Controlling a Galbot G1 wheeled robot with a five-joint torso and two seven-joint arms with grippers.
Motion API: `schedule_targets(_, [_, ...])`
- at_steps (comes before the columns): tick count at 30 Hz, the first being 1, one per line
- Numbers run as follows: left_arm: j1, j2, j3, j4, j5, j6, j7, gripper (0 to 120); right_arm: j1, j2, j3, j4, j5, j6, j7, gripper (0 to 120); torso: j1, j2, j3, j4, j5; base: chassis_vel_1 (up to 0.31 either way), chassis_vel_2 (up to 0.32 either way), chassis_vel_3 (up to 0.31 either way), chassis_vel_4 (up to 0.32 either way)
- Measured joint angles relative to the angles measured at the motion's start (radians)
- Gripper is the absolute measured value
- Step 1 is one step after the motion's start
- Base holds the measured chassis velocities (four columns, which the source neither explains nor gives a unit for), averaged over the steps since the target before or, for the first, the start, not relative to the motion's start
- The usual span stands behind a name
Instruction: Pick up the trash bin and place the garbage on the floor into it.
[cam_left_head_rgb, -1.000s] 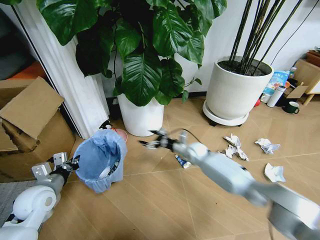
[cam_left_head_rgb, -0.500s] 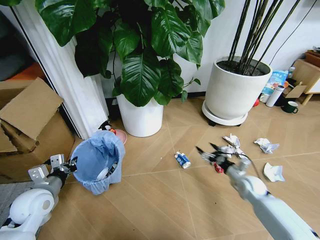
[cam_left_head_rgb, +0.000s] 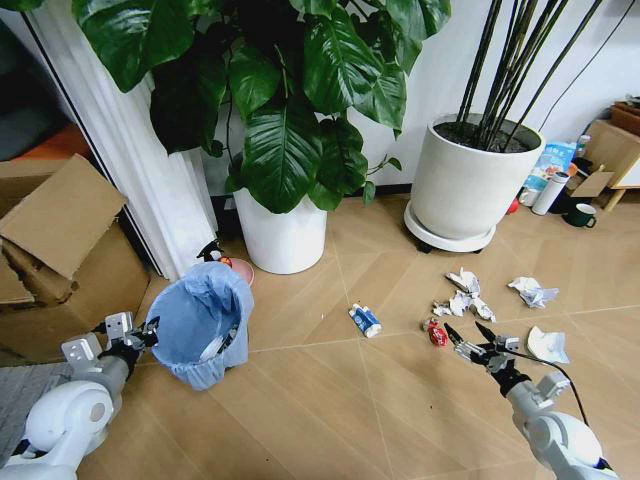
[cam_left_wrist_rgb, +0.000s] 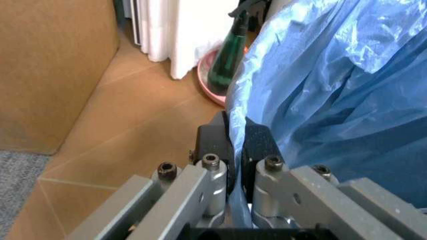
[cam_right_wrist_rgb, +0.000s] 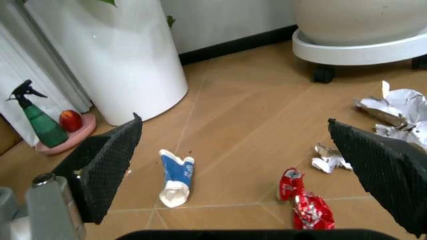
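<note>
I see the trash bin (cam_left_head_rgb: 203, 322) standing on the floor (cam_left_head_rgb: 320, 400) just in front of the white curtain, leaning slightly, its mouth facing up and its long axis near vertical. My left gripper (cam_left_head_rgb: 143, 333) reaches in from the lower left with the arm low and bent, and its fingers are pinched together on the bin's rim through the crinkly blue bag (cam_left_wrist_rgb: 320, 100); in the left wrist view the two dark pads (cam_left_wrist_rgb: 215, 142) press the plastic between them.

My right gripper (cam_left_head_rgb: 470, 340) hangs low over the floor, forearm stretched forward from the lower right, fingers spread wide apart and holding nothing. It sits just beside the red crushed wrapper (cam_left_head_rgb: 436, 332), which lies with its long axis running roughly toward me. In the right wrist view the wrapper (cam_right_wrist_rgb: 301, 199) lies between the open fingers (cam_right_wrist_rgb: 103, 165). The small blue-white bottle (cam_left_head_rgb: 365, 320) lies flat, its white end toward me, between the bin and the wrapper. Crumpled paper wads (cam_left_head_rgb: 462, 295) lie scattered beyond the wrapper, toward the large white plant pot (cam_left_head_rgb: 472, 190).
</note>
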Motion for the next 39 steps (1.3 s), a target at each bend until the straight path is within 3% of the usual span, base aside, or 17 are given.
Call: schedule_targets(39, [0.007,-0.004,0.004,-0.021,0.011,0.000,-0.007,0,-0.012,0.006,0.005,-0.008,-0.017,0.016,-0.047,100,0.000,0.000,0.000,0.0000,0.0004,-0.062,0.034,0.062,-0.033])
